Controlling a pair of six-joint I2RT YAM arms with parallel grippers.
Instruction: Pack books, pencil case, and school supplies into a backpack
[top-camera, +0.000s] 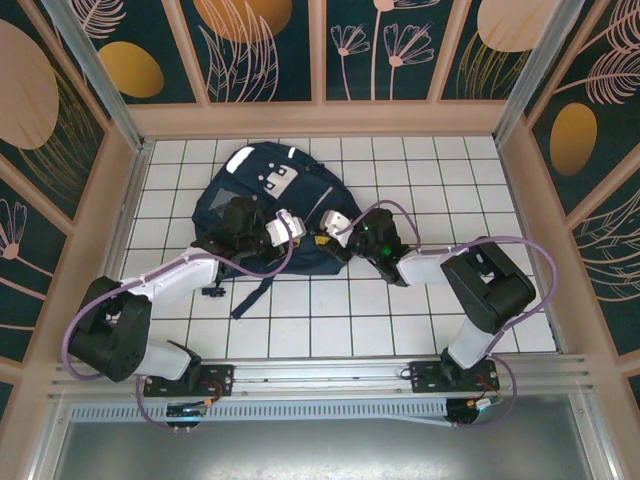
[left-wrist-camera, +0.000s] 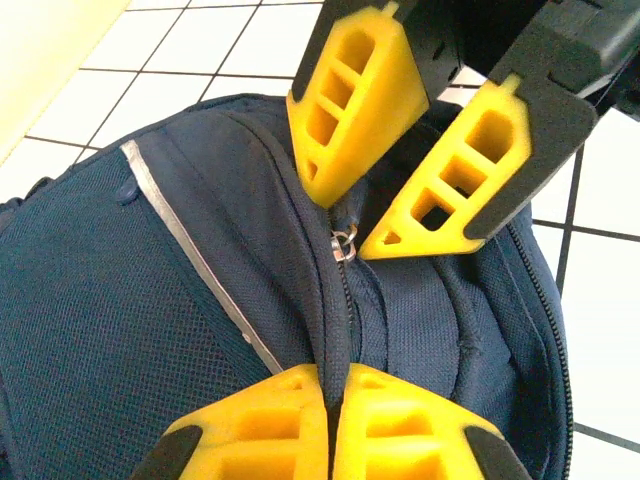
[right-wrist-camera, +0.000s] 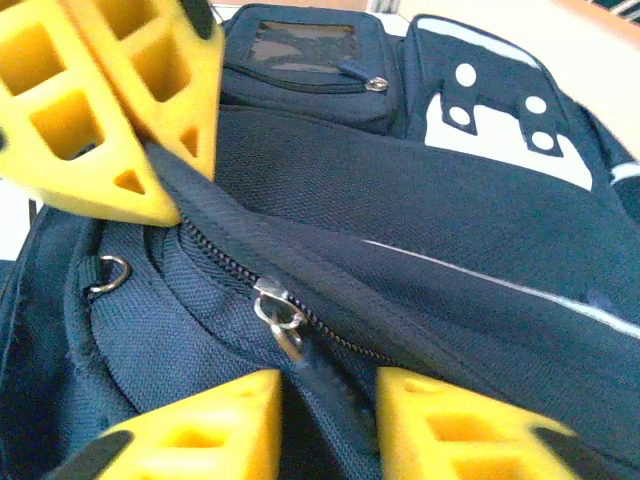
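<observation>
Backpack (top-camera: 270, 200) lies flat on the tiled bench (top-camera: 420, 320), toward the far side, front pockets up. Its main zipper looks shut where I can see it. My left jaws are fully closed, pinching a fold of navy fabric at the seam beside the zipper track. My right jaws stand partly apart, one tip on either side of the small metal zipper pull (right-wrist-camera: 283, 318). I see no firm clamp on it, so I hold nothing there.

Risks, as I judge them:
- The pull is small, looks slick and lies tilted against the cloth, so it could slip out from between the tips when they meet.
- A fabric flap overhangs the track just beside the pull. If the tips catch that cloth along with the pull, the slider will likely jam.
- My left hold is on loose fabric only. If it slips under load, the whole bag would drag across the bench instead of the zipper running.
- Both sets of jaws sit near each other over one seam, so a sideways pull risks contact between them.
</observation>
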